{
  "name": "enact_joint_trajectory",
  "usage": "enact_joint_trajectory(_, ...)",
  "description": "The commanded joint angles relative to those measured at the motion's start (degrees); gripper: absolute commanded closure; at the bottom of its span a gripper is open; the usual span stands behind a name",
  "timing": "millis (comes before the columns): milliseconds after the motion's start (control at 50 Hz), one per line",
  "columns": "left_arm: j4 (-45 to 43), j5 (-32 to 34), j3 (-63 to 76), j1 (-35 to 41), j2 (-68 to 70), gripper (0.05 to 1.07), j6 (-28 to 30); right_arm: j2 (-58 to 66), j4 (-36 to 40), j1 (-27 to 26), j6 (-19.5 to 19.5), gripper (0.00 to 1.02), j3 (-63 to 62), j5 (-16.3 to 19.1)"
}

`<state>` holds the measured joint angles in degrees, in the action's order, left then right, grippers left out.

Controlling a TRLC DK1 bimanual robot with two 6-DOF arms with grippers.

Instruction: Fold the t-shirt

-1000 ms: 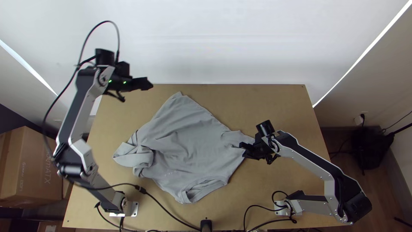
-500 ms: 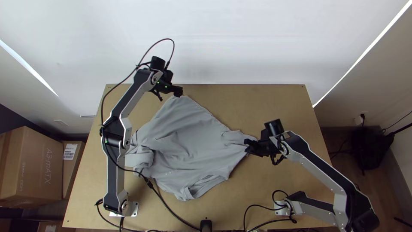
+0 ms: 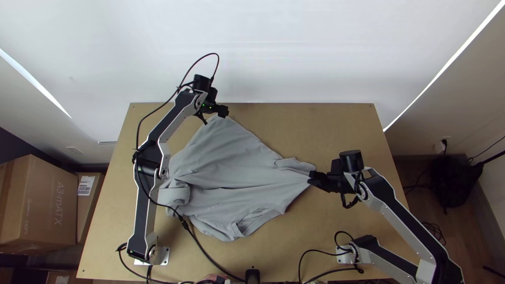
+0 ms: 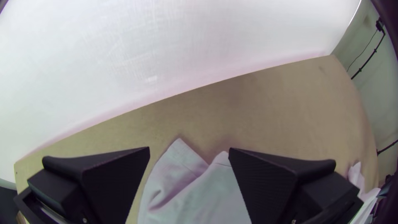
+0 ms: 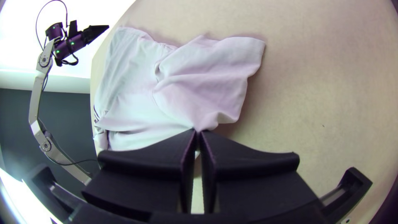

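The grey t-shirt [image 3: 231, 158] lies unevenly spread on the table, bunched at its left side, with its neckline towards the near edge. My left gripper [image 3: 223, 111] is above the shirt's far corner. In the left wrist view my left gripper [image 4: 189, 151] stands open, with the cloth [image 4: 199, 195] between and below its fingers. My right gripper [image 3: 311, 179] is at the shirt's right side. In the right wrist view my right gripper [image 5: 198, 132] is shut on a pinch of the shirt [image 5: 199, 91], near a sleeve, and creases run from the pinch.
The wooden table [image 3: 326, 126] shows bare to the right of and beyond the shirt. A black cable [image 3: 202, 252] runs from the left arm over the near left part. Cardboard boxes [image 3: 39, 200] stand off the table at the left.
My left gripper has moved right and nearer, to the shirt's far corner. My right gripper has moved a little right, drawing the held cloth along; creases stretch across the shirt.
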<state>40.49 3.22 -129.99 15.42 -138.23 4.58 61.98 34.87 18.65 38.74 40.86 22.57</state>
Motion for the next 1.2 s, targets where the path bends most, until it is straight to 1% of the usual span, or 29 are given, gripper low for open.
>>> enact_joint_trajectory(0, -1.6, -0.7, -1.4, 0.4, -2.7, 0.16, 0.9, -1.5, -0.5, -0.5, -0.3, 1.0, -1.9, 0.1)
enact_joint_trajectory(140, -3.1, -1.1, -1.5, 0.4, -4.0, 0.16, 0.9, -2.5, -0.5, -0.4, -0.2, 1.0, -2.9, 0.1)
enact_joint_trajectory(360, -3.0, -2.3, -1.4, 0.3, -5.6, 0.16, 1.9, -3.6, -0.5, -0.4, -0.2, 1.0, -3.6, 0.1)
enact_joint_trajectory(420, -2.4, -2.6, -1.4, 0.3, -6.0, 0.22, 2.3, -3.8, -0.5, -0.4, -0.2, 1.0, -3.4, 0.2)
enact_joint_trajectory(480, -0.7, -2.6, -1.4, 0.3, -6.5, 0.33, 2.6, -4.0, -0.5, -0.5, -0.1, 1.0, -3.0, 0.2)
enact_joint_trajectory(500, -0.4, -2.6, -1.4, 0.3, -6.8, 0.35, 3.0, -4.0, -0.5, -0.6, -0.1, 1.0, -2.8, 0.2)
enact_joint_trajectory(580, 2.5, -2.8, -1.3, 0.5, -7.3, 0.37, 5.1, -4.1, -0.5, -1.3, 0.1, 1.0, -2.0, 0.4)
enact_joint_trajectory(680, 4.1, -2.7, -1.1, 0.4, -8.0, 0.37, 6.5, -4.8, 0.0, -2.0, 0.4, 1.0, -0.5, 0.5)
enact_joint_trajectory(700, 4.2, -2.7, -1.1, 0.3, -8.1, 0.42, 6.6, -5.2, 0.1, -2.0, 0.4, 1.0, -0.3, 0.5)
enact_joint_trajectory(720, 4.4, -2.7, -1.1, 0.2, -8.2, 0.5, 6.9, -5.5, 0.2, -2.0, 0.5, 1.0, 0.1, 0.5)
enact_joint_trajectory(800, 3.0, -2.7, -1.0, -0.1, -8.0, 1.05, 8.3, -6.8, 0.5, -2.5, 0.5, 1.0, 1.3, 0.5)
enact_joint_trajectory(900, 3.1, -2.4, -0.5, -0.8, -6.2, 1.05, 7.2, -8.4, 0.5, -3.1, 0.2, 1.0, 2.3, 0.4)
enact_joint_trajectory(960, 3.1, -2.4, -0.5, -1.4, -4.4, 1.05, 5.7, -9.6, -0.2, -4.2, -1.0, 1.0, 2.2, 0.3)
enact_joint_trajectory(1100, 4.1, -2.3, -0.2, -2.8, 2.0, 1.05, -0.3, -12.4, -4.1, -9.0, -3.8, 1.0, 1.5, -0.4)
enact_joint_trajectory(1180, 4.9, -2.3, 0.4, -3.8, 7.5, 1.05, -5.4, -12.8, -4.8, -12.1, -4.8, 1.0, 2.6, -0.9)
